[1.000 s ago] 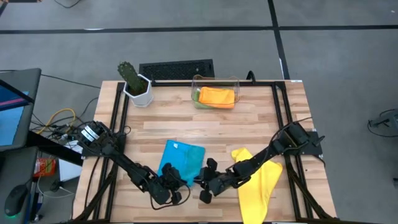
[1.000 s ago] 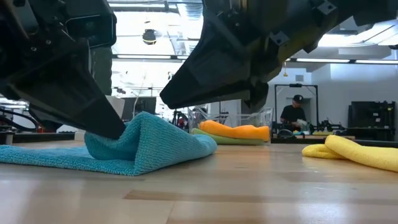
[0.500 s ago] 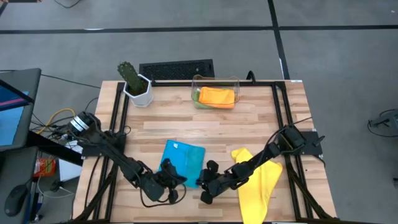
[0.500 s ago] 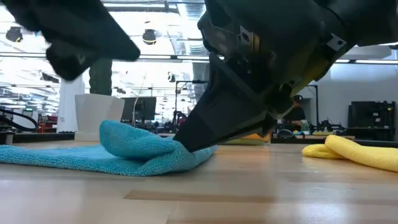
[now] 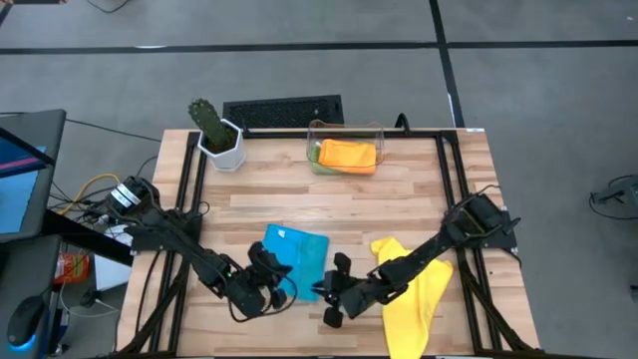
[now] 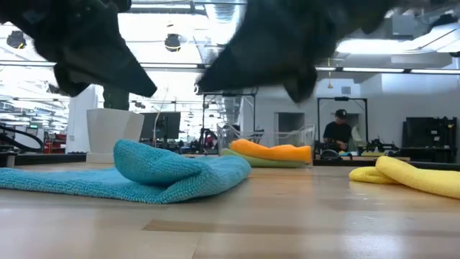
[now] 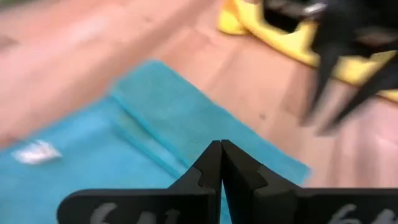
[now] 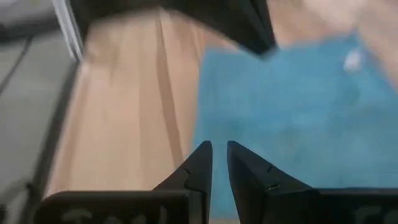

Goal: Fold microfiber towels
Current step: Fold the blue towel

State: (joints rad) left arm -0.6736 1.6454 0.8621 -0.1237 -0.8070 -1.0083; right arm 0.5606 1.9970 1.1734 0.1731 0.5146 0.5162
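Teal-blue nubby microfiber towel (image 5: 295, 255), folded rectangle w/ puffy rolled edge, near table front-centre. Left gripper (image 5: 280, 289) pinched shut, empty, above it. Right gripper (image 5: 326, 293) slightly parted, empty. Limp yellow microfiber towel (image 5: 415, 289) just right.

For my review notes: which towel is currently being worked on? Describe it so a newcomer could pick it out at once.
Start at the wooden table and look along its near edge, between the two arms. There lies the blue towel, partly folded, with a small white tag on it. The yellow towel beside it is crumpled, and the orange towel sits in the clear bin.
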